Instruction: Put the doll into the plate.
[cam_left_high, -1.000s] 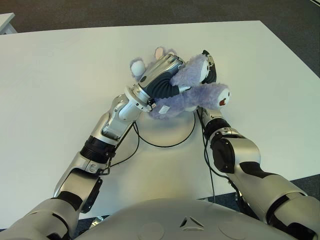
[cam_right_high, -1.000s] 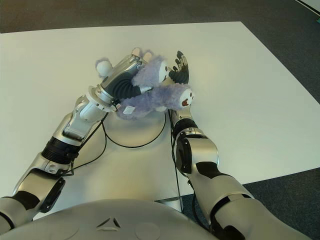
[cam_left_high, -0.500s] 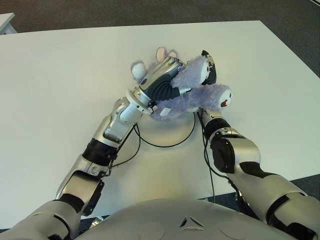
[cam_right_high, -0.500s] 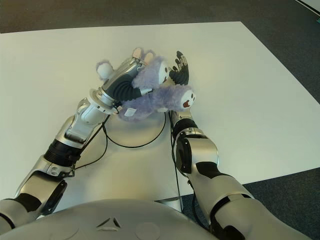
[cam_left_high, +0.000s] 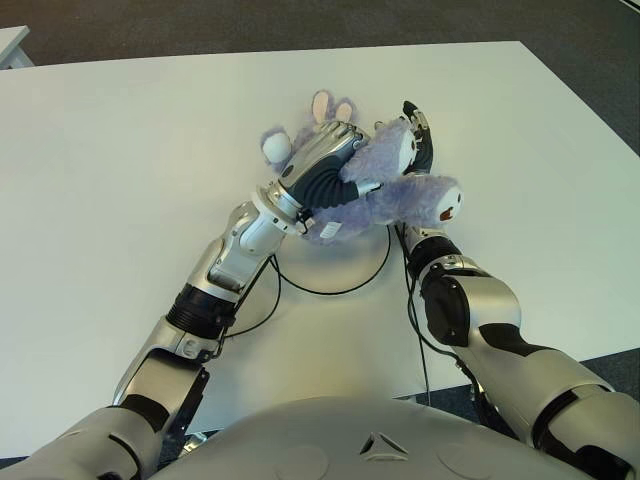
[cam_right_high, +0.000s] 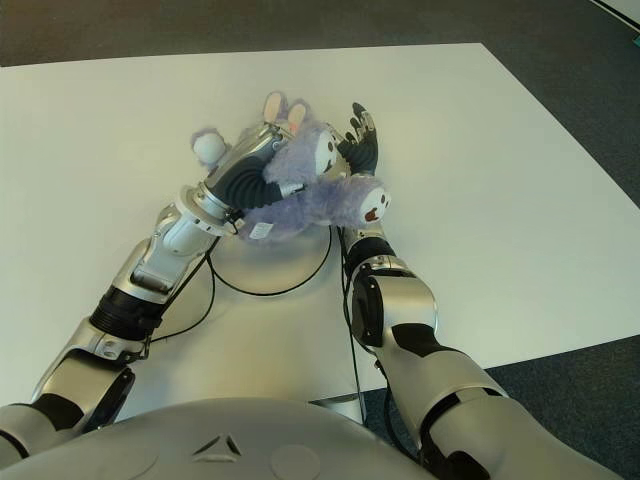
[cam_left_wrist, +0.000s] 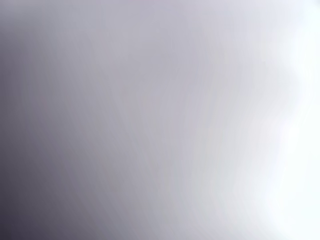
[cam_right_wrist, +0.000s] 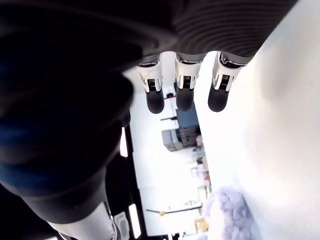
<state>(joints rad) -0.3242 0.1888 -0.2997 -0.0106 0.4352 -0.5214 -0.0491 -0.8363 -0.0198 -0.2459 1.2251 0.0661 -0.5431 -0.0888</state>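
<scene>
Right now the left hand (cam_left_high: 322, 170) is gripping a fluffy lavender plush doll (cam_left_high: 390, 192), its fingers curling around the toy's body and holding it up off the white table (cam_left_high: 120, 150). The doll is hanging over the far edge of a white round plate (cam_left_high: 335, 262), whose rim is showing as a thin dark arc just below the toy; whether any part of the doll is touching the plate cannot be told. One plush limb with a white pom-pom end (cam_left_high: 273, 146) is sticking out toward the robot's left, pink-lined ears (cam_left_high: 322, 103) are pointing toward the far side of the table, and a paw with a dark red pad (cam_left_high: 449, 201) is jutting toward the right.

The right hand (cam_left_high: 418, 140) is standing just behind the doll on its right side, fingers (cam_right_wrist: 184, 90) stretching out straight and grasping nothing. The left wrist view is showing only a pale blur.
</scene>
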